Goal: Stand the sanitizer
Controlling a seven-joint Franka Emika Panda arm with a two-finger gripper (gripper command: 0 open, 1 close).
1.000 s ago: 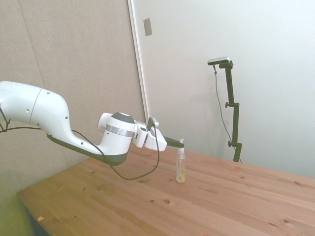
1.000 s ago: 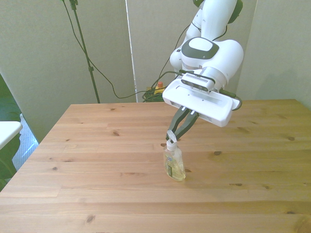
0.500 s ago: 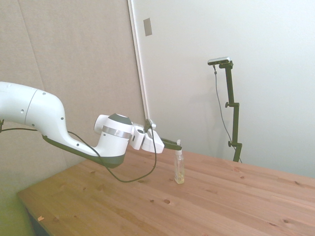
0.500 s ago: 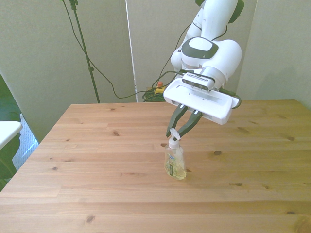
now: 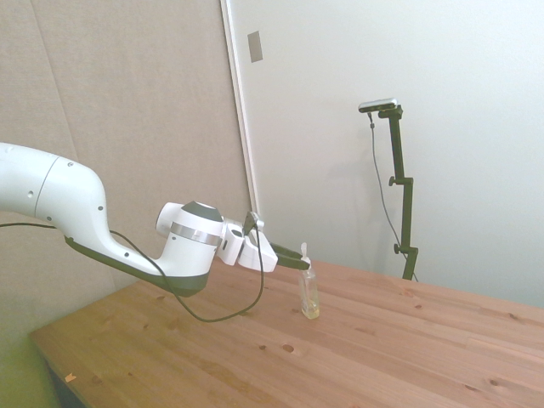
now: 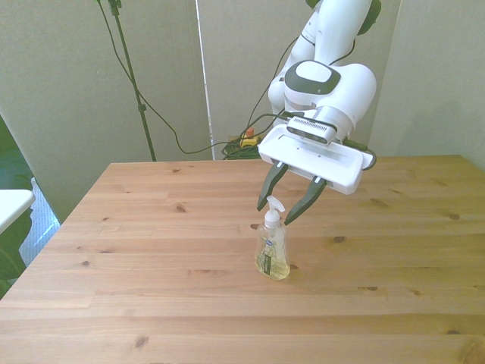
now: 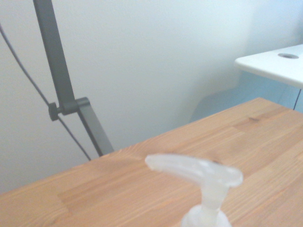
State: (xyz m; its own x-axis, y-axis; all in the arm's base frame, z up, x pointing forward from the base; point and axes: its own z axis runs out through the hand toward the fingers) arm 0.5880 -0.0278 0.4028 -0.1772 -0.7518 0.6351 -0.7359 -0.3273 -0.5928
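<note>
Since a second ago the hand point(image 6: 286, 211) has let go and spread — its fingers flank the sanitizer's point(image 6: 272, 251) pump without touching. From the side, the sanitizer point(image 5: 309, 294) stands upright on the tabletop point(image 5: 382, 348). Up close, the wrist view catches only its white pump top point(image 7: 199, 177).

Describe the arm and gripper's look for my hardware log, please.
The arm is glossy white with dark grey joint caps and a silver ring at the wrist. A black cable loops beneath it. The gripper has a flat white body with two dark, tapered fingers.
</note>
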